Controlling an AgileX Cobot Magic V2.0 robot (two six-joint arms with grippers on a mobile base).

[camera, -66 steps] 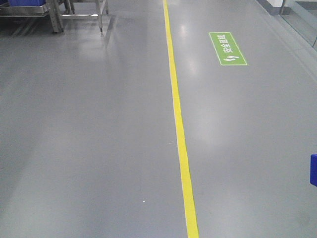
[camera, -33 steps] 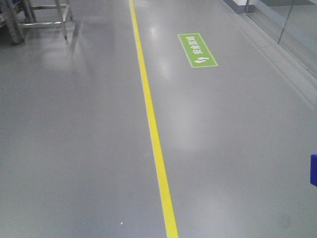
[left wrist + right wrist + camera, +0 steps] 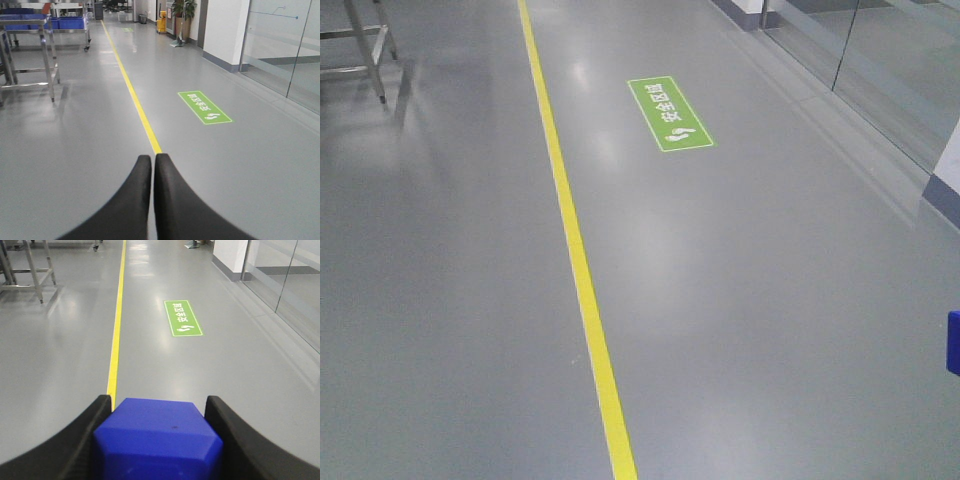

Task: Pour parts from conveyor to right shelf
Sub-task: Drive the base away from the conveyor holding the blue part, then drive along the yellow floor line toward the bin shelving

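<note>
- Leftward shift across the front view since a second ago: yellow line (image 3: 575,260), green floor sign (image 3: 670,114) and steel frame leg (image 3: 370,50) all sit further left; the glass partition (image 3: 880,70) has come in at upper right; I read this as the base swinging to its right.
- Unchanged item: a blue sliver (image 3: 954,343) at the right border of the front view, same spot in all three frames; probably the carried piece, though too little shows to be sure.
- Right gripper (image 3: 158,402): jaws spread wide and closed against both sides of the blue part (image 3: 157,440); the part fills the gap and is held off the floor, flat face towards the camera; its knob is not visible.
- Left gripper (image 3: 153,157): fingers pressed together along their length, nothing between them.
- Progress, my judgement: pickup done, part in transit; the conveyor is out of sight; approach to the shelf and the pour are yet to come.
- Shelf status: a steel-framed rack (image 3: 30,50) stands at the far left of the left wrist view, blue crates (image 3: 70,22) on another beyond it; I cannot tell whether either is the target.
- Surface: grey floor (image 3: 770,300), smooth and glossy, with soft reflections of ceiling lights; level as far as I can see.
- Room: long aisle, the line running down it; white wall (image 3: 222,30) and glass along the right side.
</note>
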